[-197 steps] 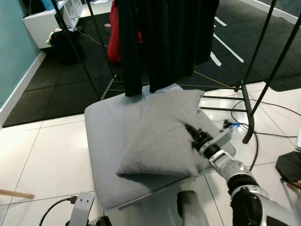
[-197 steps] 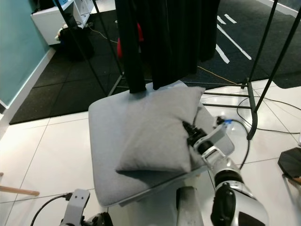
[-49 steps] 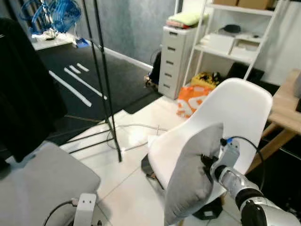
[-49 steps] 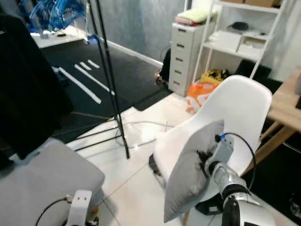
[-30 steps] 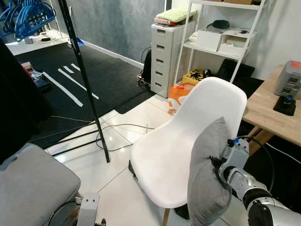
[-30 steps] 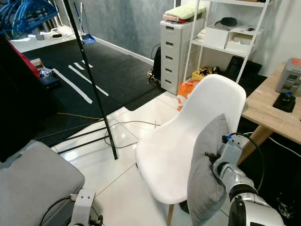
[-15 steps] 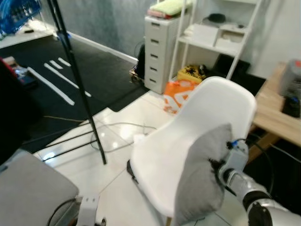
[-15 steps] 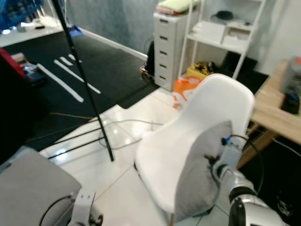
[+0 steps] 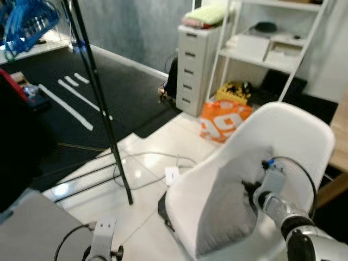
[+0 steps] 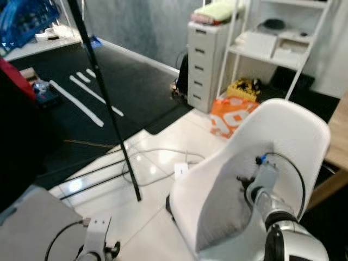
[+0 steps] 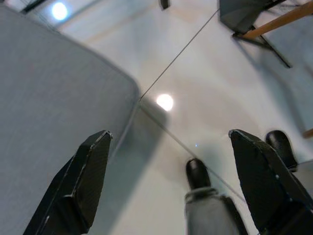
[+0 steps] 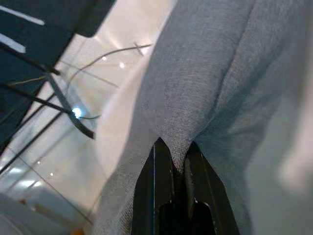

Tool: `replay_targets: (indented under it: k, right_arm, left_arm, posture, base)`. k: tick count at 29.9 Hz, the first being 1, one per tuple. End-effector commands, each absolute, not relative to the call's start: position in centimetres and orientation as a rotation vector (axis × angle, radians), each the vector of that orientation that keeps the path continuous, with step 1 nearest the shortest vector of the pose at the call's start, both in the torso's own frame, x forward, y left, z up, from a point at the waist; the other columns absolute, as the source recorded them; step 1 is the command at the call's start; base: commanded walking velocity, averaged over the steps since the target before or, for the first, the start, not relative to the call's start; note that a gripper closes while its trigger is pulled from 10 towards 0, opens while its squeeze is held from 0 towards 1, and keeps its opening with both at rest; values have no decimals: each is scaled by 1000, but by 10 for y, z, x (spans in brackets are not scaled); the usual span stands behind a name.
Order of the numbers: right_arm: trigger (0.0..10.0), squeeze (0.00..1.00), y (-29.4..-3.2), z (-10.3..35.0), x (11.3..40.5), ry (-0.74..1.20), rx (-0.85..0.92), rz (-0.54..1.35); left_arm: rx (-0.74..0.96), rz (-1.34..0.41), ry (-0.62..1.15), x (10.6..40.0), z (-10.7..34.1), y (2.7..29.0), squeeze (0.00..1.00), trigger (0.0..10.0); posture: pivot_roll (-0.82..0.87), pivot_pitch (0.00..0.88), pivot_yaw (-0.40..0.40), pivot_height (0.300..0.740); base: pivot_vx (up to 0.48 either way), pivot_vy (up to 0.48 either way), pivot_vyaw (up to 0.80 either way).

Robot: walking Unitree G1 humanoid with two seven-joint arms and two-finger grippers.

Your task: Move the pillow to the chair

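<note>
- Right gripper (image 12: 172, 161): jaws pinching a fold of the grey pillow (image 9: 225, 215), fabric bunching around the black fingertips.
- Pillow now hanging from the jaws over the white chair (image 9: 296, 130), in front of the backrest, not yet set down on the seat. Half a second ago it was hanging at the chair's front edge; a second ago it was dangling beside the chair, off the seat.
- Judgement: transport looking nearly finished; remaining steps are lowering it onto the seat, letting go and backing the arm out without dragging the pillow along.
- Left gripper (image 11: 181, 181): hanging idle, jaws spread wide, over white floor beside a grey cushion (image 11: 44, 103).
- Further off: orange bag (image 9: 225, 117), white drawer unit (image 9: 196, 65), shelving.
</note>
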State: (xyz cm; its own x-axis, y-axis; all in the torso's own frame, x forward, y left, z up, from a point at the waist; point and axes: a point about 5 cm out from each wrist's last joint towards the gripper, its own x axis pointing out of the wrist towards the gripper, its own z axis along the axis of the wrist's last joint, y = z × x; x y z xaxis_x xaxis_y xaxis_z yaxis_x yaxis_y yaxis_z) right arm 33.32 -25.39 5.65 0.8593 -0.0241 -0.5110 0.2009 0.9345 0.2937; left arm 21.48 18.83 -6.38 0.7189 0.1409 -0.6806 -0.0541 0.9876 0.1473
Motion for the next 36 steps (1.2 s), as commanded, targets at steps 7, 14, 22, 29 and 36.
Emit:
replay_targets:
  k: [7, 14, 22, 29, 36]
  right_arm:
    - [10000, 0, -256, 67, 340, 472, 335, -113]
    - [10000, 0, -255, 66, 338, 496, 348, -77]
    - [10000, 0, -269, 43, 316, 736, 146, -37]
    - [10000, 0, -297, 43, 303, 771, 18, -159]
    - [10000, 0, -274, 59, 323, 637, 229, 50]
  left_arm:
    - [128, 131, 791, 207, -68, 193, 0, 10000]
    - [131, 131, 790, 207, -68, 194, 0, 10000]
    - [145, 122, 796, 205, -69, 196, 0, 10000]
    - [153, 113, 801, 204, -69, 196, 0, 10000]
    - [156, 110, 804, 203, -70, 196, 0, 10000]
  posture:
    - [-240, 51, 8, 740]
    - [-230, 51, 18, 740]
    - [-235, 43, 27, 740]
    - [-238, 40, 31, 740]
    - [-237, 37, 32, 740]
  base:
    - [0, 0, -715]
    - [0, 0, -696]
    - [0, 0, -667]
    - [0, 0, -379]
    - [0, 0, 0]
